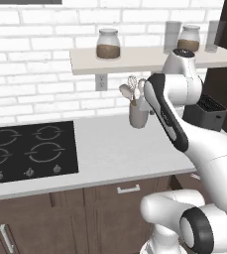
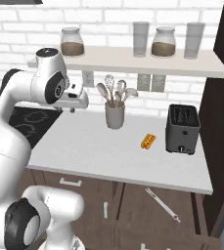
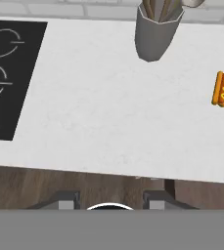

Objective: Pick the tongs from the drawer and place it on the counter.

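The broad, smooth, pale grey-white worktop (image 2: 91,146) takes up the middle of the scene, with a black four-ring glass hob (image 1: 28,151) set into its left part and a white brick wall behind it. A pale shelf board (image 2: 128,62) runs above, carrying two glass jars of brown contents and two tall clear glasses. Below the worktop's right part, the dark brown wooden drawer (image 2: 157,207) stands pulled out, so that step looks done. On the worktop sit a dark grey two-slot toaster (image 2: 183,129), a grey cylindrical utensil holder (image 2: 115,116) with spoons and a whisk standing in it, and a small orange hot dog (image 2: 147,141) lying between holder and toaster, apart from both. The tongs (image 2: 162,205), a very thin, long, silvery-grey metal utensil, lie slanted inside the open drawer, untouched and well apart from the arm. The tool (image 3: 111,201) is high above the worktop's front edge, looking down on the holder and the hob; its two dark fingertips stand apart with nothing between them, so it is open and holds nothing. By my reading the task is at an early stage: reaching down into the drawer, gripping the tongs, lifting them out and laying them on the worktop are all left to do.
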Controlling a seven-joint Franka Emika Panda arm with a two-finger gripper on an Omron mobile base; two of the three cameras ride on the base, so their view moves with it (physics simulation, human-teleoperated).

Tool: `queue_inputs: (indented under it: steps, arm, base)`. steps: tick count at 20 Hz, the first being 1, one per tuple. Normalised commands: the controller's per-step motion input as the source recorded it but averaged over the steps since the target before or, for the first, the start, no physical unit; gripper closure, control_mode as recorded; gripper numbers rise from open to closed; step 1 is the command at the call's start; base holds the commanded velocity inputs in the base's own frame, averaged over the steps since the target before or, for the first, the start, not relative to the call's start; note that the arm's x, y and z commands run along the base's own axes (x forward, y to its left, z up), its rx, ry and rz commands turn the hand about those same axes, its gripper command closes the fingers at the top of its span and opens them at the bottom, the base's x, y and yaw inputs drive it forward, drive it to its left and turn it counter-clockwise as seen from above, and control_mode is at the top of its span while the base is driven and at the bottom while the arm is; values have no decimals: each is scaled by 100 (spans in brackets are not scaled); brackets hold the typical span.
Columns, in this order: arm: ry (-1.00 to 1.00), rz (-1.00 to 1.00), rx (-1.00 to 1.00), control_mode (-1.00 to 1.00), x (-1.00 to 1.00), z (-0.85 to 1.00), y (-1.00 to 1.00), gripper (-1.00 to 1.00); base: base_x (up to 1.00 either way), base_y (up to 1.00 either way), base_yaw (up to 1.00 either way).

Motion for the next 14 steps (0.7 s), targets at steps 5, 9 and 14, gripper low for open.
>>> queue_inputs:
  steps: [5,9,14]
  arm:
    - [-1,0,0,-100,-16,-4,-15,-100]
    - [-4,0,1,-100,-38,-20,-44,-100]
    - [-1,0,2,-100,-47,-27,-72,-100]
  base:
    - [0,0,0]
    - [0,0,0]
    - [0,0,0]
